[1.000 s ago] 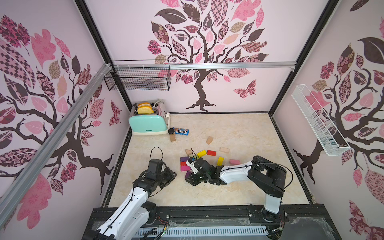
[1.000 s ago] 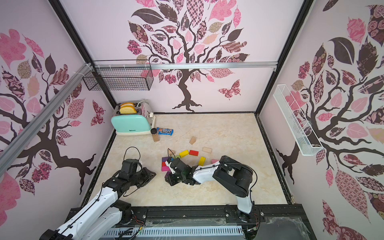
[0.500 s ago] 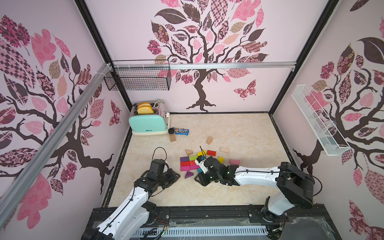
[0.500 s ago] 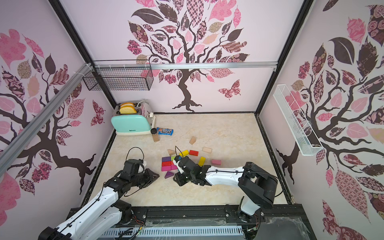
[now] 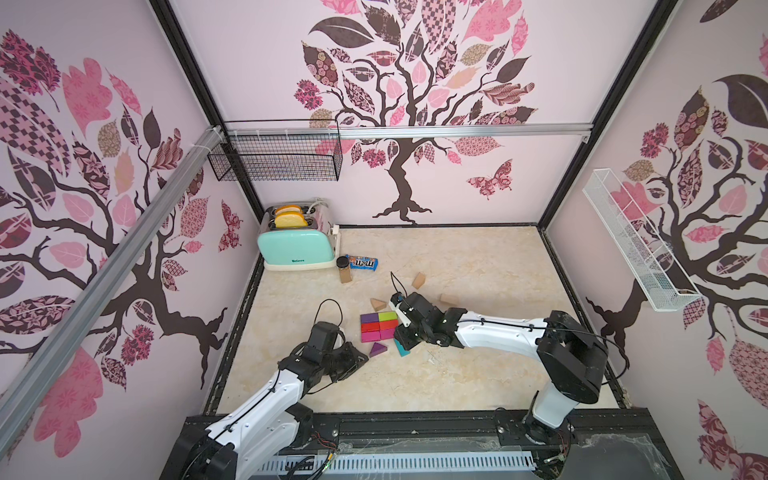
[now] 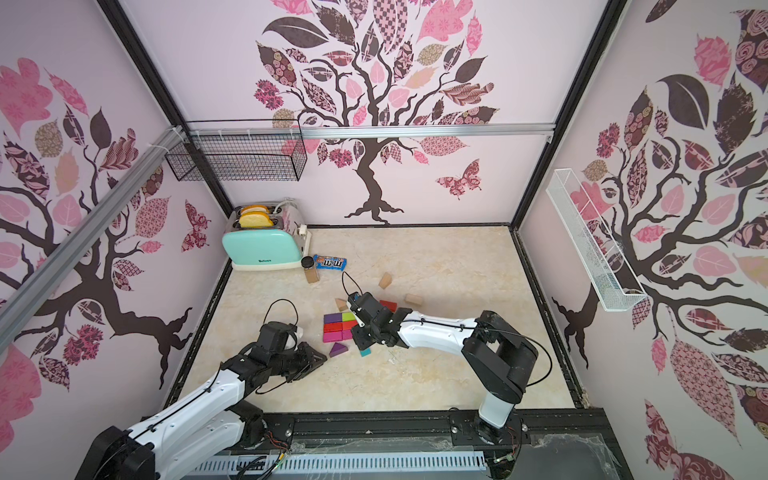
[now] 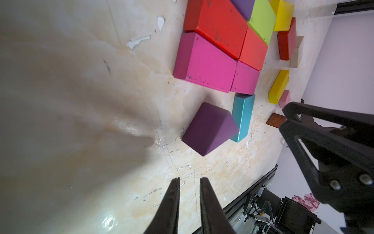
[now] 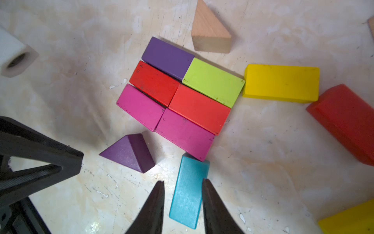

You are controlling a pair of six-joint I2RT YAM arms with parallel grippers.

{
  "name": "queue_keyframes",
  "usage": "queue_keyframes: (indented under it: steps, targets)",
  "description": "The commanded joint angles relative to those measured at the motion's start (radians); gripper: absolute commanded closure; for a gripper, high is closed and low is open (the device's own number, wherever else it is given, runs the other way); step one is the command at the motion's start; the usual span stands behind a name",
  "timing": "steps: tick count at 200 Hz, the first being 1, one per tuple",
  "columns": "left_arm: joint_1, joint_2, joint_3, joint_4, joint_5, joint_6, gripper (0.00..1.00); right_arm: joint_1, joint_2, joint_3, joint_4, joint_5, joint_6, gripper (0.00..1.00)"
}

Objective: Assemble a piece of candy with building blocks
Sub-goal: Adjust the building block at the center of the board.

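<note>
We see our right jaws parted loosely astride the teal block; our left jaws slightly open, empty.

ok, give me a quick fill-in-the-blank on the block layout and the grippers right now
1. The block lying between the right gripper's fingers is ____ in colour.
2. The packed grid of rectangles has ____ pieces.
3. The left gripper is slightly open and holds ____.
4. The triangle nearest it is ____.
Missing: teal; six; nothing; purple.
</note>
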Motion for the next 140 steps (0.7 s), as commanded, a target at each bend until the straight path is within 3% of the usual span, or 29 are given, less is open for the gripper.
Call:
queue_keyframes:
  steps: [1,74,140]
  targets:
    - [-0.005,0.026,-0.007,0.052,0.018,0.010,0.78,0.004,0.032,0.036,-0.044,0.045,-0.023,0.65]
    - [-0.006,0.189,-0.001,0.170,0.034,0.023,0.78,0.024,0.094,0.079,-0.052,0.071,-0.041,0.65]
    - [-0.007,0.247,0.032,0.187,0.019,0.038,0.78,0.026,0.094,0.077,-0.050,0.068,-0.042,0.66]
